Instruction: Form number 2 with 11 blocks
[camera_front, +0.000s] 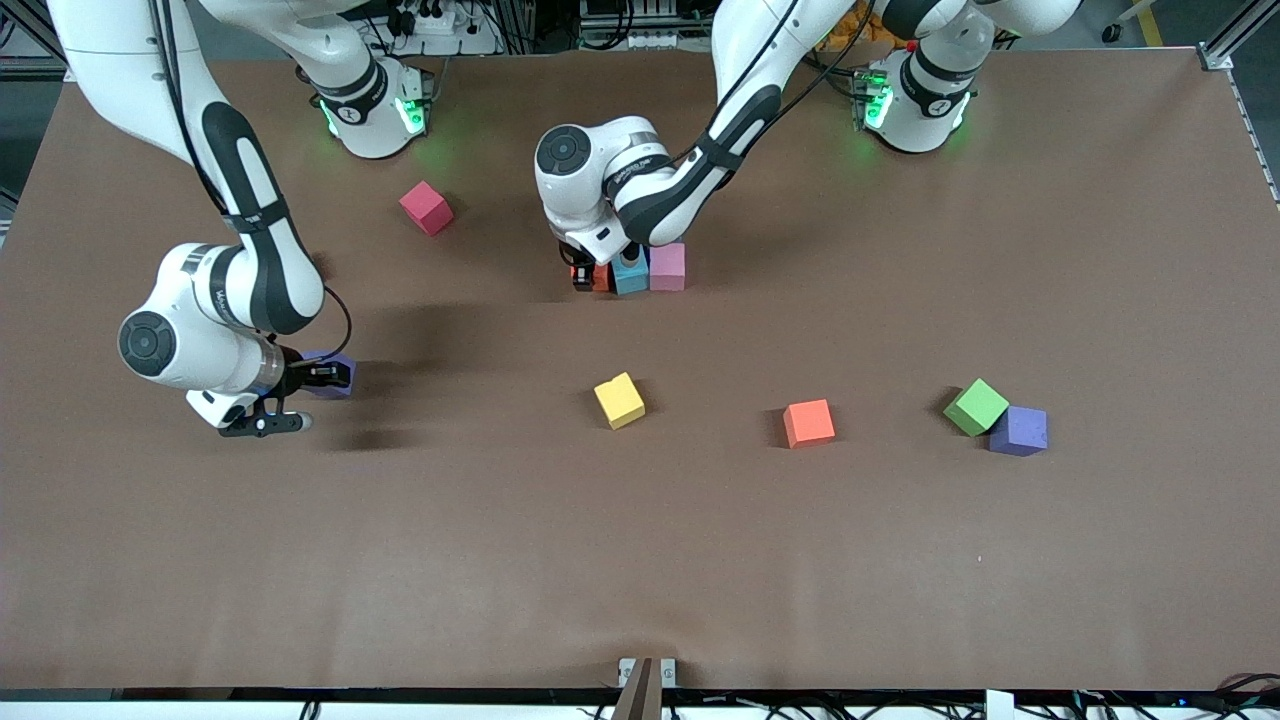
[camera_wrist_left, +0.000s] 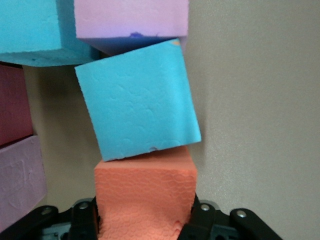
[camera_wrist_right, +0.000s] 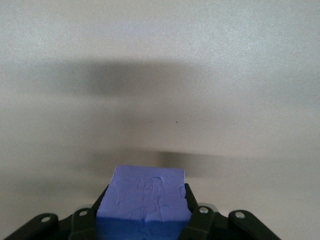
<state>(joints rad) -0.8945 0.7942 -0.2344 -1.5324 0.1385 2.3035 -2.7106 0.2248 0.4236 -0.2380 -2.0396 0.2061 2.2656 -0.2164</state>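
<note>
Table (camera_front: 640, 560): brown surface carrying all blocks; robot bases along its top edge in the front view.

Left arm: reaches from its base to the table's middle, where the left gripper (camera_front: 588, 277) is low at the partly built number 2 (camera_front: 640, 268). Its fingers are clenched on an orange block (camera_wrist_left: 145, 197), which touches a tilted light blue block (camera_wrist_left: 137, 100) of the cluster. The blue block sits skewed against the held cube's face. A pink block (camera_front: 667, 266) lies beside the blue one toward the left arm's end; more pink, blue and crimson cubes show at the edges of the left wrist view.

Right arm: reaches toward its own end of the table; the right gripper (camera_front: 322, 378) grasps a purple block (camera_wrist_right: 142, 200) with its fingers closed on it, above bare table.

Key relation: the cluster lies from the right gripper toward the table's middle and its top edge, so the purple cube probably has to travel that way; the left arm is much the nearer to the digit.

Loose blocks: crimson block (camera_front: 427, 208) near the right arm's base; yellow block (camera_front: 619, 400), second orange block (camera_front: 808, 423), and green block (camera_front: 976, 406) touching a second purple block (camera_front: 1018, 431), all nearer the front camera than the cluster.
</note>
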